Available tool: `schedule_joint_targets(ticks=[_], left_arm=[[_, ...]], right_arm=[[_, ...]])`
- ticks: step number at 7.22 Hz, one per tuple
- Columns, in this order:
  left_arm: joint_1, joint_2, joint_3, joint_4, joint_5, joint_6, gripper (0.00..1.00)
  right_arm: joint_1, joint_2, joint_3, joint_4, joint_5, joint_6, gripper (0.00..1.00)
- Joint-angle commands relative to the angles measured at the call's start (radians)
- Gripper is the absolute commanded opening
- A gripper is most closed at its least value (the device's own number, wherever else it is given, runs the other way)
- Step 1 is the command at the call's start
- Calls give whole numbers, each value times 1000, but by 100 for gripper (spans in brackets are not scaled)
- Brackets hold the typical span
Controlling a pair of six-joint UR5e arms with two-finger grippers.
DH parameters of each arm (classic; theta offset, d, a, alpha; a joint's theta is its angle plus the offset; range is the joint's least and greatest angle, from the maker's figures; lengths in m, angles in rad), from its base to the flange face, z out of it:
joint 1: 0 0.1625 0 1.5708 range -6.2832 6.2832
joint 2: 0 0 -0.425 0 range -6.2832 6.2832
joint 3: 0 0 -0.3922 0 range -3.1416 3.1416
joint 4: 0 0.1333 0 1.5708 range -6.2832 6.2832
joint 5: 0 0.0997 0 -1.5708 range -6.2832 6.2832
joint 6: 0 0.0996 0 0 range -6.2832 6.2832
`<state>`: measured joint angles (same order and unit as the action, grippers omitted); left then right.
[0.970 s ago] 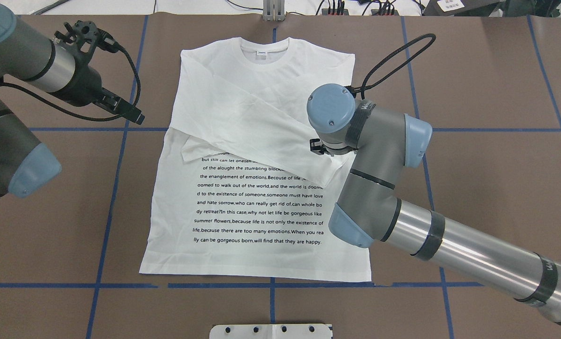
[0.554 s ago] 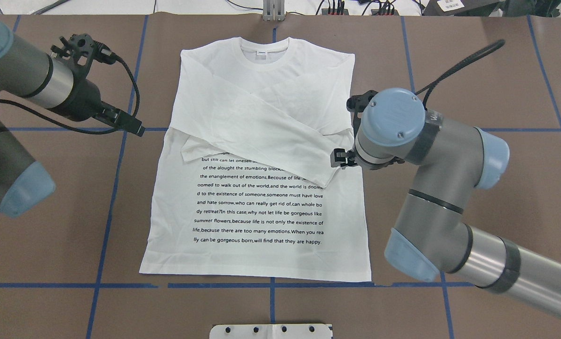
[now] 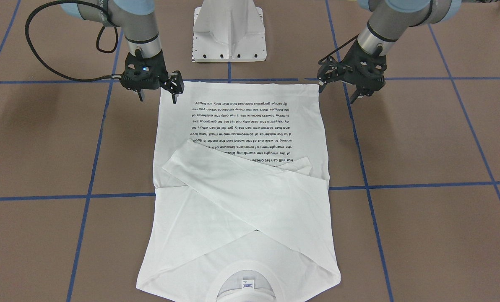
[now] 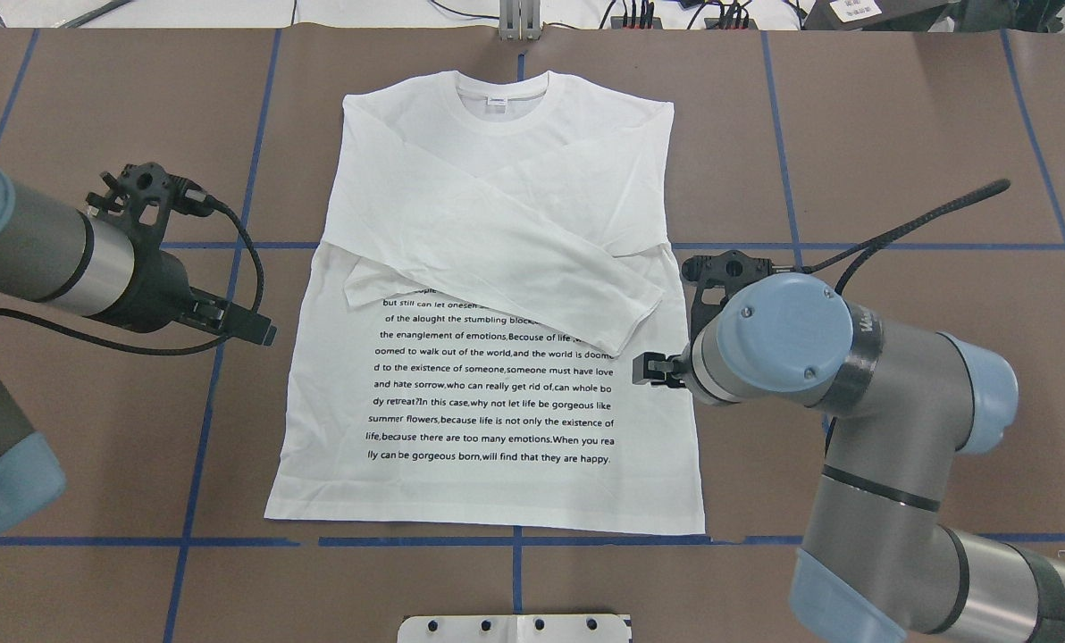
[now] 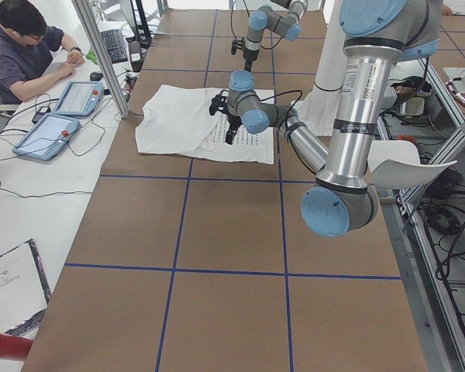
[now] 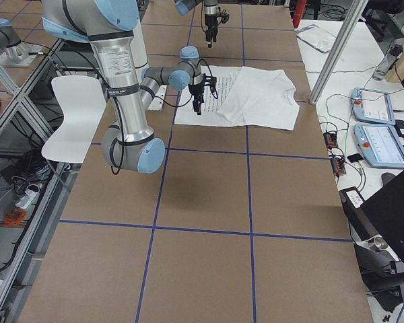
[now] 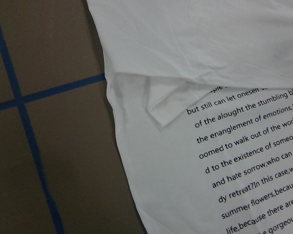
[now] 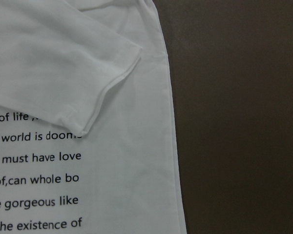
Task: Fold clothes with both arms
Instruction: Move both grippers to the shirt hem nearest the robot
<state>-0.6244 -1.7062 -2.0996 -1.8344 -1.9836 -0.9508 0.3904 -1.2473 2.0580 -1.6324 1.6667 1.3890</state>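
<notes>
Right black two-finger claw hangs with fingers apart over one hem corner of the white long-sleeved printed T-shirt. The left black claw, also spread, hovers just outside the opposite corner. Between them the shirt lies flat on the brown, blue-taped table, with its sleeves crossed.

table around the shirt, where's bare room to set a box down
Bare table lies either side of the shirt's collar end, out to the far corners. It is crowded at the hem end: the left gripper and right gripper hang open by the two hem corners, with the white base close behind.
</notes>
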Motion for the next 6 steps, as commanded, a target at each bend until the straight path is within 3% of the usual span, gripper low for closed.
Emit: schedule_joint_targets(ticks=[1, 2, 6], left_arm=[[183, 43, -17, -6, 151, -246, 100], [269, 46, -7, -8, 231, -355, 100], [325, 46, 87, -78, 293, -410, 98]], right_arm=[[-24, -24, 11, 26, -15, 24, 100], [-27, -24, 11, 26, -16, 24, 100], [-30, -24, 8, 26, -16, 22, 100]])
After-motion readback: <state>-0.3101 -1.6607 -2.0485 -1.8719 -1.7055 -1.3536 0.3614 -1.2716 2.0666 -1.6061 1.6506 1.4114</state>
